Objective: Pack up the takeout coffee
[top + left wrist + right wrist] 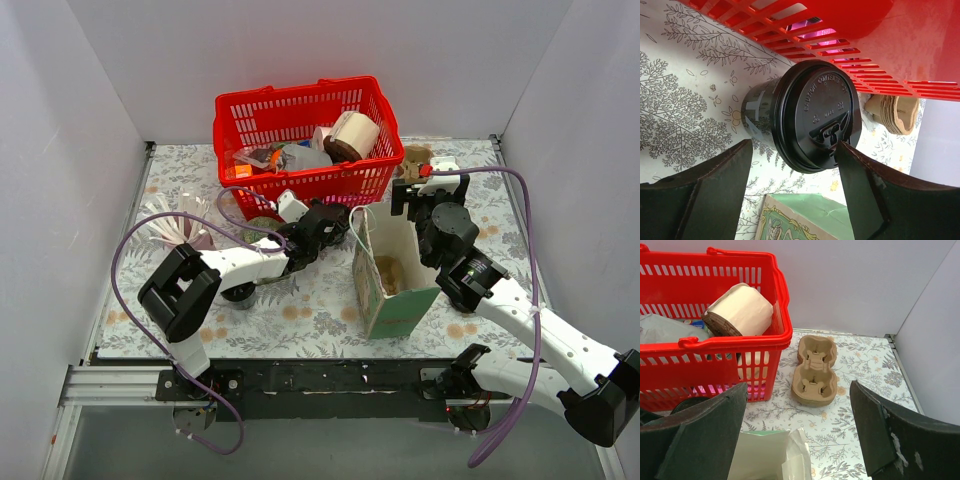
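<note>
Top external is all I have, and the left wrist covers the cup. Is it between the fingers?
Observer: No. The coffee cup sits just ahead of the left gripper's fingers, which are spread open.
Operator: Lid on?
Observer: Yes, a black lid is seated on it.
Operator: Is the carrier loaded?
Observer: No. From the right wrist, both visible slots are empty.
</note>
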Robot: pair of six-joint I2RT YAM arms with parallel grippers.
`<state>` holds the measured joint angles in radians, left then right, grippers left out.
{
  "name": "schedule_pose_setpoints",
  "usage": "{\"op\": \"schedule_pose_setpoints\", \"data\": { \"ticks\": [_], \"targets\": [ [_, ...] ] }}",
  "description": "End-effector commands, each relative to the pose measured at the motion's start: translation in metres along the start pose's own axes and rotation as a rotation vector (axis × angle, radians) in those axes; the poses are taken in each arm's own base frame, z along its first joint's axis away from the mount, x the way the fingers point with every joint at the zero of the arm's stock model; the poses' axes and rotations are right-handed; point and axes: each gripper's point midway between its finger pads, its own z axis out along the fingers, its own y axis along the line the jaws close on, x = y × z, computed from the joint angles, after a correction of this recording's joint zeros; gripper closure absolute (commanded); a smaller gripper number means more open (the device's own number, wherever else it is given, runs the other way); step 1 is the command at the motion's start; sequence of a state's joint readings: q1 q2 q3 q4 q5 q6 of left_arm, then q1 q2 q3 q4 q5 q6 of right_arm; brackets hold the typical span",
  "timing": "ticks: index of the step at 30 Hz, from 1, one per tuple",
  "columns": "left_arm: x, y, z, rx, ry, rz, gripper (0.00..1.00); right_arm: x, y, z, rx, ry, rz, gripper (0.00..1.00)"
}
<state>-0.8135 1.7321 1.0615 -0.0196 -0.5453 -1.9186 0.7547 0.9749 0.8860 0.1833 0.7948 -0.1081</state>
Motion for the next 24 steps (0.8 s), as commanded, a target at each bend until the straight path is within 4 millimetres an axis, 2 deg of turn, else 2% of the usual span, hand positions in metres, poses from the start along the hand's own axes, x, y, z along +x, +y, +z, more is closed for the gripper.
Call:
{"op": "schedule_pose_setpoints", "data": {
  "ticks": [1, 9, 13, 24],
  "targets": [
    [-0.0046, -0.0119, 0.0034, 0.014, -0.013, -0.016, 0.32, -0.0126, -0.0044, 0.0018, 0.029, -0.038, 0.035, 0.1],
    [-0.0003, -0.0128, 0.0117, 0.005, -0.011, -0.032, 0.32, -0.0119, -0.0059, 0.0019, 0.038, -0.036, 0.03, 0.1],
    [-0.0001, -0.0145, 0.0123, 0.009, -0.011, -0.037, 0.36, -0.0109, -0.0058, 0.0026, 0.041, -0.032, 0.024, 0.1],
    [-0.0063, -0.0185, 0.005, 0.016, -0.012, -0.055, 0.54, -0.0089, -0.0036, 0.0035, 0.034, -0.03, 0.027, 0.1]
  ]
}}
